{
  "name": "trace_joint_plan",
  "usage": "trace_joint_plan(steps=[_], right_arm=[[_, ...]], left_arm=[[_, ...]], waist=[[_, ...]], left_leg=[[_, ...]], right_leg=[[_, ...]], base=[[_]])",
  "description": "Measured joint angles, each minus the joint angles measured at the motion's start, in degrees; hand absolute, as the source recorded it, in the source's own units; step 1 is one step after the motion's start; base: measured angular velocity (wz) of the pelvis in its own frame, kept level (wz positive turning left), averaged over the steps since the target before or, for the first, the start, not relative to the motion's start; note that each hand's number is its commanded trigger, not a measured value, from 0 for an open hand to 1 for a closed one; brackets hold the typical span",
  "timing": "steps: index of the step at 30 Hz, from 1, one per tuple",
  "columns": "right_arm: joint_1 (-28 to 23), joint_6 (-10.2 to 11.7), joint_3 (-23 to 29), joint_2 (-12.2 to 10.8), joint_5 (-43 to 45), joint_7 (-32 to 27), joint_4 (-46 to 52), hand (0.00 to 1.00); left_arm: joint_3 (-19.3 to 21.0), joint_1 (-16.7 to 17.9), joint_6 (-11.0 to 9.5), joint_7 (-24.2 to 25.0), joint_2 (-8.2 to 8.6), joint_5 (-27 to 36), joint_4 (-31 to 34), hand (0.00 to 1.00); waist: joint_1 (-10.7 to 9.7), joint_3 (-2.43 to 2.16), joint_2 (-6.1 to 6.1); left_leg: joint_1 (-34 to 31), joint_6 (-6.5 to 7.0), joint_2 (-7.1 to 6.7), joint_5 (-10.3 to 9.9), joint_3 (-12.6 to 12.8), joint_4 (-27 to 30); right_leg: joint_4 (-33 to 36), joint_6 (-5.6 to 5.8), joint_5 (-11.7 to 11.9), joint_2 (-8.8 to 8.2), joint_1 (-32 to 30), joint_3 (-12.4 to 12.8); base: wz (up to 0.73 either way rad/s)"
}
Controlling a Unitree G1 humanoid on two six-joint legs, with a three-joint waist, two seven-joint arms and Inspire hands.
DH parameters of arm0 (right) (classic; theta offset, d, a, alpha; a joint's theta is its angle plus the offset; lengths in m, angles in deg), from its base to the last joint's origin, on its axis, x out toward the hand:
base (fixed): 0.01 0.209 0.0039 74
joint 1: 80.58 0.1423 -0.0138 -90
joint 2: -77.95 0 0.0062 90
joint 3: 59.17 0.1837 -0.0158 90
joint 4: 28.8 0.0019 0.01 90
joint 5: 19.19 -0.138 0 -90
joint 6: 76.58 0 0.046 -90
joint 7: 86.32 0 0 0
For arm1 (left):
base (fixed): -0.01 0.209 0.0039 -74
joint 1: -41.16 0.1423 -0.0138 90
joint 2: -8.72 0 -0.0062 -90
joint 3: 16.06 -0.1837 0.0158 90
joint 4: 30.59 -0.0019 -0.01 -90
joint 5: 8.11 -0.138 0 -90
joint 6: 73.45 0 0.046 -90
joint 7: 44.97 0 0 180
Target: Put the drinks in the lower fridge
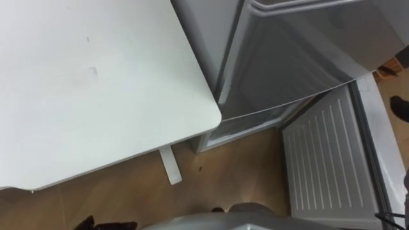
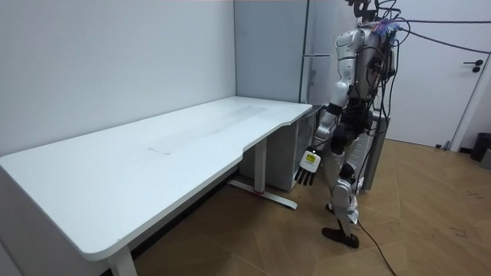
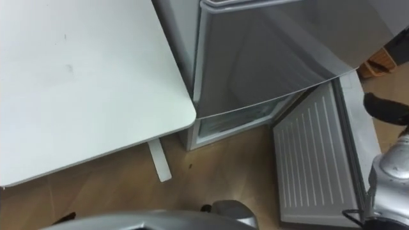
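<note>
The grey fridge (image 1: 300, 51) stands right in front of me, beside the white table. Its lower door (image 1: 326, 160) is swung wide to my right, showing the white ribbed inner panel. The lower compartment's front edge (image 1: 249, 124) shows beneath the upper door. In the room view my left hand (image 2: 307, 170) hangs at my side between the table and the fridge, fingers relaxed and holding nothing. A dark shape at the right edge, past the open door's rim, looks like my right hand (image 3: 386, 108).
The white table (image 1: 96, 89) fills the left, its rounded corner close to the fridge. Its white foot (image 1: 170, 165) lies on the wooden floor (image 1: 236, 172). In the room view a white door (image 2: 430, 84) stands behind me.
</note>
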Motion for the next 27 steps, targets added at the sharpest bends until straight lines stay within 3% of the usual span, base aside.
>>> trace_joint_plan(steps=[5,8,11,17,21,27], right_arm=[[-1.2,-1.0,3.7,0.0,-5.9,-0.5,-13.4,0.0],[-2.2,-2.6,6.0,0.0,-10.3,-1.1,-19.7,0.0],[-1.6,-2.5,8.4,0.1,-16.7,-1.4,-25.8,0.0],[-1.9,-2.6,8.4,0.5,-27.5,0.6,-33.5,0.0],[-2.3,-2.7,8.4,0.6,-33.3,5.5,-36.5,0.0],[-1.8,-2.3,6.4,1.9,-35.0,9.7,-40.0,0.0]], left_arm=[[2.8,2.1,0.7,0.1,-0.04,-0.1,1.0,0.0],[3.9,3.8,1.7,0.3,-0.03,0.0,2.3,0.0],[4.3,4.1,1.8,0.8,-0.36,-0.5,2.7,0.0],[4.2,4.2,2.6,2.2,-0.85,-1.4,3.9,0.0],[4.2,4.1,3.5,2.5,-1.06,-3.1,3.9,0.0],[3.6,3.8,3.5,2.5,-1.41,-3.4,3.4,0.0]], waist=[[-0.7,-0.22,-0.66],[-0.9,-0.1,-0.93],[-0.9,0.01,-1.3],[-0.8,0.17,-1.32],[-0.7,-0.14,-0.62],[-0.5,0.01,-0.63]], left_leg=[[0.1,0.09,0.06,-0.1,-0.2,-0.6],[0.1,0.08,-0.02,-0.1,-0.2,-0.6],[0.1,0.1,-0.11,-0.1,-0.2,-0.4],[-0.2,0.18,-0.1,-0.1,-0.5,-0.3],[-0.2,0.17,-0.01,-0.1,-0.8,-0.1],[0.7,0.17,0.14,-0.2,-0.5,-0.6]], right_leg=[[0.1,-0.03,-0.1,0.08,0.1,-0.1],[0.2,-0.02,-0.1,0.02,0.0,0.0],[0.1,0.0,-0.1,-0.02,0.1,0.1],[0.0,0.02,-0.1,0.27,0.0,-0.1],[-0.4,0.01,-0.1,0.07,0.2,-0.2],[-0.8,-0.03,0.1,0.68,1.0,0.0]], base=[[0.01],[0.0],[0.0],[0.01],[0.02],[-0.02]])
